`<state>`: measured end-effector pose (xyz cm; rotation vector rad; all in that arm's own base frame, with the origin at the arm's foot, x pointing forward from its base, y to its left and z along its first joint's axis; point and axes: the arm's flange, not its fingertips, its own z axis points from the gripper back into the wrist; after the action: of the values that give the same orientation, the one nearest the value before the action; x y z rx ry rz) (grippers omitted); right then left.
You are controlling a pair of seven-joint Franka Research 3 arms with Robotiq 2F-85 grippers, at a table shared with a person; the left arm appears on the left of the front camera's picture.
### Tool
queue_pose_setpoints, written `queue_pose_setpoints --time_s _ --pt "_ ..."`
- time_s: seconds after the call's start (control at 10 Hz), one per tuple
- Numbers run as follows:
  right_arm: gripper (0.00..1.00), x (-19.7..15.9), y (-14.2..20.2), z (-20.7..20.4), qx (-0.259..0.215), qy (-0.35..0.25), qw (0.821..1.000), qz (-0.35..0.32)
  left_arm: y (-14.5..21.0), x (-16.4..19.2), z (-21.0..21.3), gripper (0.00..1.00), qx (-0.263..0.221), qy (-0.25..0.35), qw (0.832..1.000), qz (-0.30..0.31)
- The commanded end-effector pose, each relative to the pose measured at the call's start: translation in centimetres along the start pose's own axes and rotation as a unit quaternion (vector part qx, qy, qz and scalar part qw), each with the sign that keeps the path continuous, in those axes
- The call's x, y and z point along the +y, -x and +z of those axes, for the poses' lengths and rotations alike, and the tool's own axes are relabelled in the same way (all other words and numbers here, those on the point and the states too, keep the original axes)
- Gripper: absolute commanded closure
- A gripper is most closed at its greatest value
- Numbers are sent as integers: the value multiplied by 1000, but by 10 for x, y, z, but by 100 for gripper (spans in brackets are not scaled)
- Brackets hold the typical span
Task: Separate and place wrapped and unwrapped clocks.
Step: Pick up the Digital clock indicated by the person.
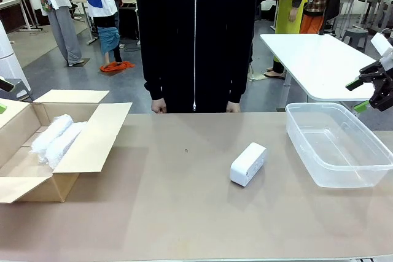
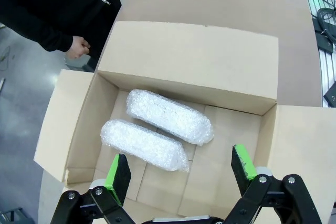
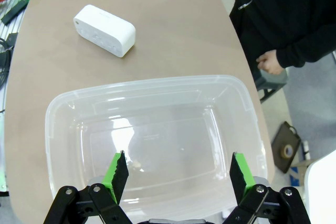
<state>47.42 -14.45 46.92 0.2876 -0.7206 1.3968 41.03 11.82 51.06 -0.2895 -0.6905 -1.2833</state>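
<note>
Table (image 1: pixel 184 225) | both jaws spread, empty | white clock (image 3: pixel 104 30) beyond your right jaws, past tub (image 3: pixel 157 80) | straddle its narrow width squarely.

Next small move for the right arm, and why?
Probably swing the open right gripper from over the clear bin toward the bare white clock, lying on the table outside it. Both wrapped bundles already sit in the cardboard box, and the bin is empty.

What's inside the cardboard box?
Two bubble-wrapped bundles lie side by side on the floor of the cardboard box. The wrap hides what is inside them.
</note>
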Motion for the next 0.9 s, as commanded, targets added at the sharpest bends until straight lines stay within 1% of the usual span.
queue_pose_setpoints --time_s 0.0,0.8 --pt "0 0 0 -2 0 -1 1000 0 2 0 -1 0 -9 1 1000 -3" --pt "0 0 0 -2 0 -1 1000 0 2 0 -1 0 -9 1 1000 -3"
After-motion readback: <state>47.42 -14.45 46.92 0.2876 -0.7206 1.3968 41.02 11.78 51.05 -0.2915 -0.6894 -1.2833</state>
